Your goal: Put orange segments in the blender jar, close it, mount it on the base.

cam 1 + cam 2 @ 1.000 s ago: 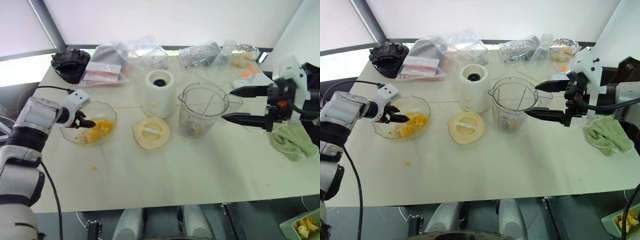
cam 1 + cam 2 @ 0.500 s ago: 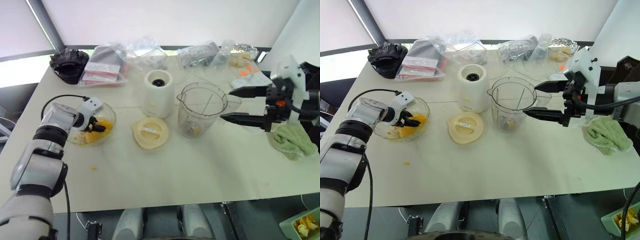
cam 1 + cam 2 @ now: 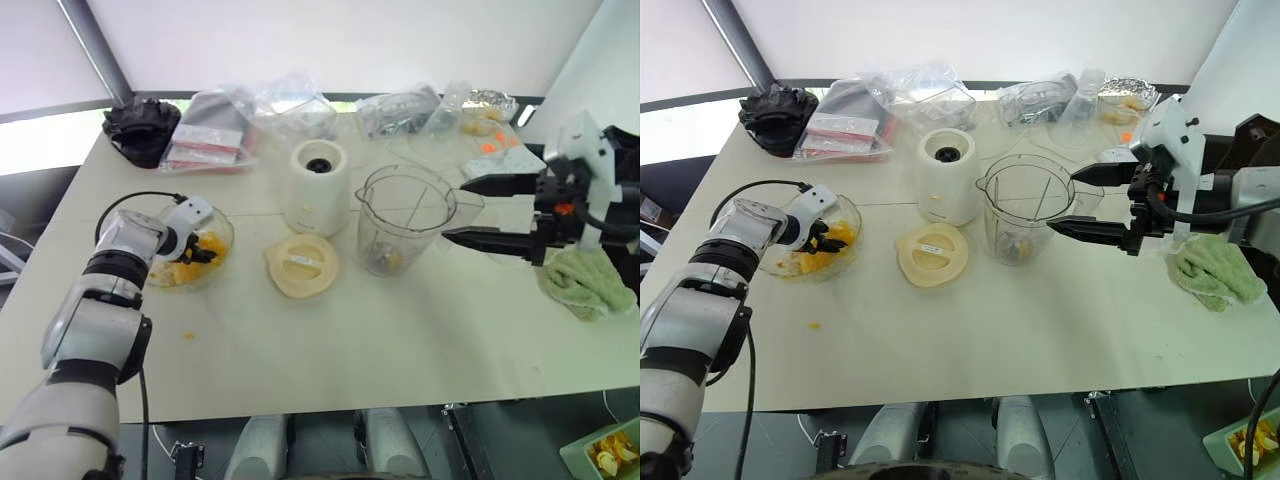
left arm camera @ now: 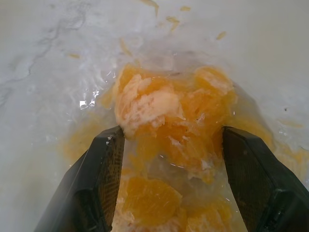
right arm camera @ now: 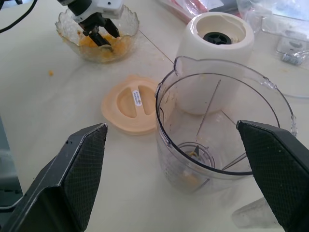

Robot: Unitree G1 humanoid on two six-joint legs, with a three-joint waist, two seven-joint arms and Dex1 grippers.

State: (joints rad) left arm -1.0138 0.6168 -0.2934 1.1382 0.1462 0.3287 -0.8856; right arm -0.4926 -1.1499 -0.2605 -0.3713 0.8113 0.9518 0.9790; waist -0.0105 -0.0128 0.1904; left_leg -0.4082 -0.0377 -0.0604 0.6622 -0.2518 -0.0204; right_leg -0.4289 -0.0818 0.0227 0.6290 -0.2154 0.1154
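The left hand [image 4: 169,159] sits spread around the orange segments [image 4: 164,121] in the bowl [image 3: 222,228], so it should squeeze gently, while the right hand [image 3: 1080,200] waits spread by the jar [image 3: 1025,205].

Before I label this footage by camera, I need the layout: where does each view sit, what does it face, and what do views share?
Head stereo pair: high, looking down over the table; both arms show, left gripper in the bowl, right gripper beside the blender jar.
Left wrist: between its own open fingers, close on the orange segments.
Right wrist: between its open fingers, facing the jar, lid, base.
Shared: the right wrist view also shows the bowl and left gripper.
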